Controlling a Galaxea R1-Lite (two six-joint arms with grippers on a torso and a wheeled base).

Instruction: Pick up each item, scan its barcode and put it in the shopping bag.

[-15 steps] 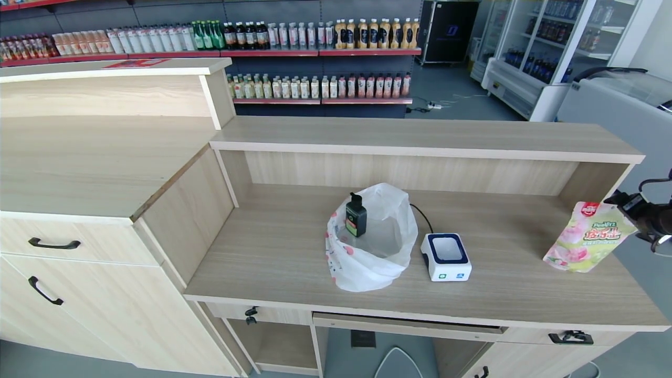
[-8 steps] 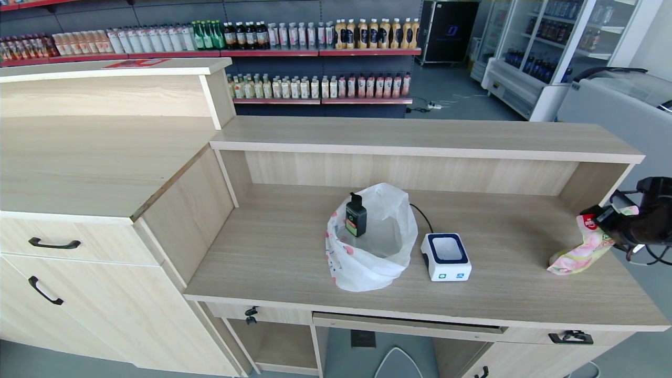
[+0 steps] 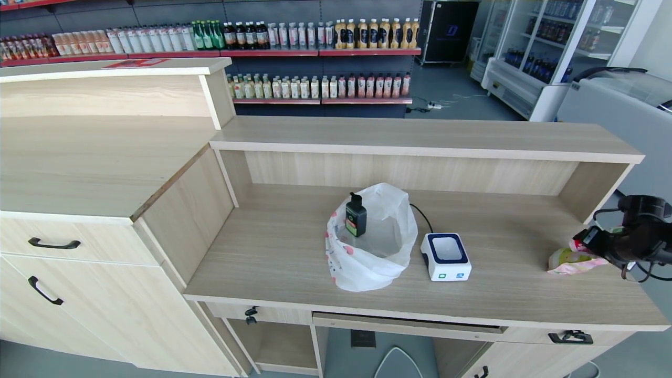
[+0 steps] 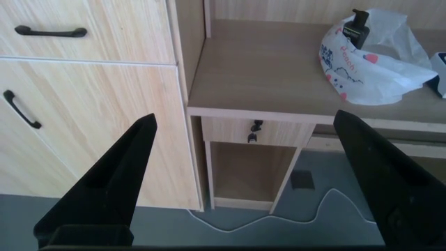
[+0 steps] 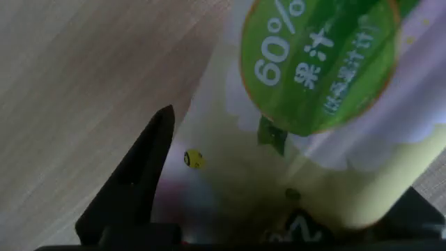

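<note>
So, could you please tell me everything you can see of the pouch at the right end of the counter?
The pouch is soft, glossy plastic, pale yellow and pink with a round green label. It lies tipped over on the counter near its right end, its red-topped end between the closing jaws of the right gripper.

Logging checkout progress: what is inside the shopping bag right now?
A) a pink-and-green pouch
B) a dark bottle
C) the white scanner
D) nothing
B: the dark bottle stands in the open mouth of the shopping bag; the pouch lies at the right end of the counter, the scanner beside the bag.
</note>
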